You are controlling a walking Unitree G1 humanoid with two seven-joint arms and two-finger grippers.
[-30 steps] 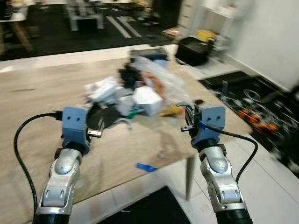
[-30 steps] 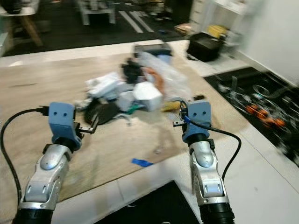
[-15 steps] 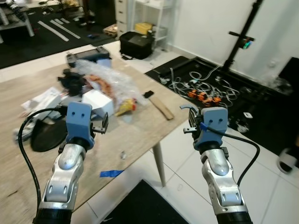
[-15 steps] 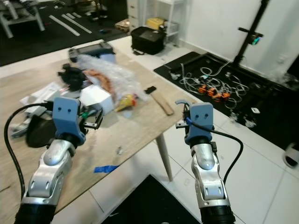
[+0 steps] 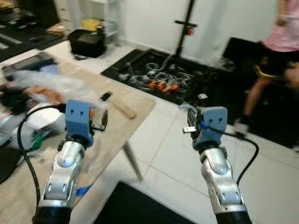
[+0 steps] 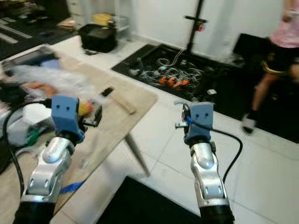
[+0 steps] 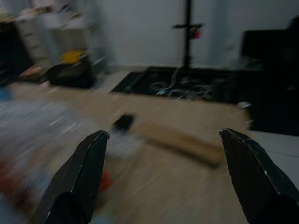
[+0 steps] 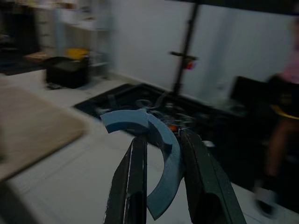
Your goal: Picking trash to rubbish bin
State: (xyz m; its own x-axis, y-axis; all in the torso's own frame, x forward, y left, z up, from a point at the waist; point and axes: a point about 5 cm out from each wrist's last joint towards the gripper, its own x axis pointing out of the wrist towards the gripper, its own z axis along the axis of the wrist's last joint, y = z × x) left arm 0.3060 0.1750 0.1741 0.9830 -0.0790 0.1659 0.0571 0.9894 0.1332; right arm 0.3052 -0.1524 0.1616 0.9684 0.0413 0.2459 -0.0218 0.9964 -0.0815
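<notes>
The right tool [image 8: 161,186] is pinched on a curved blue strip [image 8: 154,140], a piece of trash that arcs up from between its two black fingers [image 8: 133,186] and bends over to one side. It is held out over the white tiled floor [image 5: 173,154], well clear of the bench [image 5: 117,121] edge. The left tool [image 7: 163,177] has its fingers spread wide with nothing between them, raised above the wooden bench near its corner. On the bench beyond it lie a wooden stick with a dark end [image 5: 117,105], crumpled clear plastic [image 5: 46,84] and a heap of other trash, all blurred. A bit of blue tape [image 6: 72,187] sits near the bench's near edge. Farther off, a black mat with tangled cables [image 5: 159,79] lies on the floor, with a black stand [image 5: 184,28] rising behind it. A person [image 5: 275,60] in a pink top stands at the far right.
</notes>
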